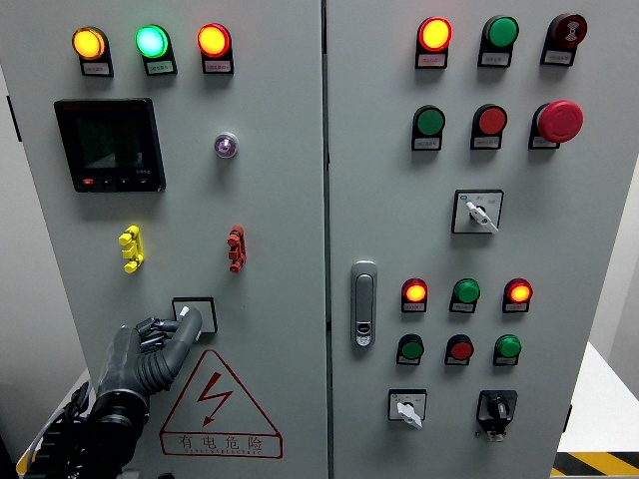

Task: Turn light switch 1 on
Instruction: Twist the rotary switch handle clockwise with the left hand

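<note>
A grey control cabinet fills the head view. On its left door a small square switch with a black frame sits below the yellow toggle and the red toggle. My left hand comes up from the lower left, dark and jointed, with its fingers curled. The thumb and fingers hold the knob in the middle of the square switch. The hand covers part of the switch face. My right hand is out of view.
Above are three lit lamps, a black meter display and a small purple lamp. A high-voltage warning sticker lies below the switch. The right door carries a handle, push buttons, an emergency stop and rotary selectors.
</note>
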